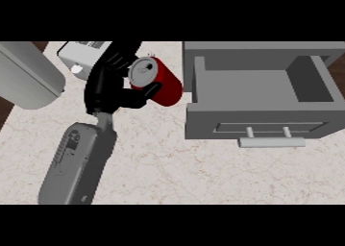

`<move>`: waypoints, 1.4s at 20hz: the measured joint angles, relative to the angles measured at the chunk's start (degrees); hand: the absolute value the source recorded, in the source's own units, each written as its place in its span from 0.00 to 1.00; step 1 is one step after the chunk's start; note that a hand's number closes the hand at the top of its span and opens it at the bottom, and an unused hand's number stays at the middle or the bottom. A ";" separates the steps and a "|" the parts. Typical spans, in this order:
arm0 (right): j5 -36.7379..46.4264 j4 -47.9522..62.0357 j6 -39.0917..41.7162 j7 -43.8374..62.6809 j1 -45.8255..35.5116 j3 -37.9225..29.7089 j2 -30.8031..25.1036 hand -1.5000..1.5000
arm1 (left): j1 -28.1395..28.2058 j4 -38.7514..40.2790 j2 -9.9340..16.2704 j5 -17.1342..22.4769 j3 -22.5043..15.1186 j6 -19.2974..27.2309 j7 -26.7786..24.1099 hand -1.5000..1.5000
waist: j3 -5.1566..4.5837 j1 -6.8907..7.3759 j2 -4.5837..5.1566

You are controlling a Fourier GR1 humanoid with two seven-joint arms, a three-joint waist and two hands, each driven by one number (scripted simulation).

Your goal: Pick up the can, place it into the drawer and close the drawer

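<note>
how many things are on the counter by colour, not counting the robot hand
red: 1, the can, held by the robot hand
grey: 2, the open drawer unit and the rounded object at far left
white: 1, the boxy object behind the hand
total: 4

Speckled counter (203,173), white appliance (79,53) at back, grey rounded object (22,74) far left

**Can in hand beside the open drawer**

You see the left hand (112,89) curled round the red can (159,81), tilted, just left of the open grey drawer (260,127) on the marble counter (203,168).
</note>
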 measured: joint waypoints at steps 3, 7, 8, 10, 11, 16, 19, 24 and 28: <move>0.26 -0.14 -0.47 0.27 -0.37 0.59 -0.02 0.00 | -2.10 -0.82 0.08 -0.66 -1.28 2.53 1.91 1.00 | 0.00 -0.10 0.08; 0.61 0.95 -0.26 0.09 -1.32 0.42 -0.29 0.00 | -8.33 0.82 0.08 -1.33 -1.10 4.89 5.58 1.00 | -0.02 -0.24 0.15; 1.40 0.66 -0.77 0.54 -2.08 0.95 -0.10 0.00 | -9.80 1.17 0.06 -1.20 -1.82 6.12 6.28 1.00 | -0.01 -0.25 0.17; 1.74 0.11 -1.57 1.68 -3.19 1.32 -0.37 0.00 | -12.42 3.12 0.03 -0.58 -2.46 7.83 6.28 1.00 | -0.02 -0.36 0.22; 1.75 -0.29 -1.74 1.99 -3.11 1.77 -0.16 0.00 | -14.00 4.51 0.02 -0.33 -2.78 8.71 6.15 1.00 | -0.02 -0.47 0.24; 1.43 0.95 -0.75 1.44 -3.42 1.32 -0.20 0.00 | -20.82 11.57 0.13 1.23 -3.28 11.14 4.32 1.00 | -0.01 -0.80 0.31; 1.12 1.34 -0.39 1.73 -3.75 0.82 -0.54 0.00 | -24.87 13.93 0.05 2.21 -4.93 13.82 5.02 1.00 | -0.02 -0.87 0.29; 3.36 2.00 -0.87 0.76 -4.47 2.81 -0.05 0.00 | -30.76 20.76 -0.01 6.49 -7.75 17.34 2.82 1.00 | 0.00 -1.34 0.41; 3.29 1.56 -1.01 0.35 -4.31 3.20 0.16 0.00 | -35.89 26.94 -0.02 9.41 -8.22 17.77 1.39 1.00 | 0.00 -1.70 0.49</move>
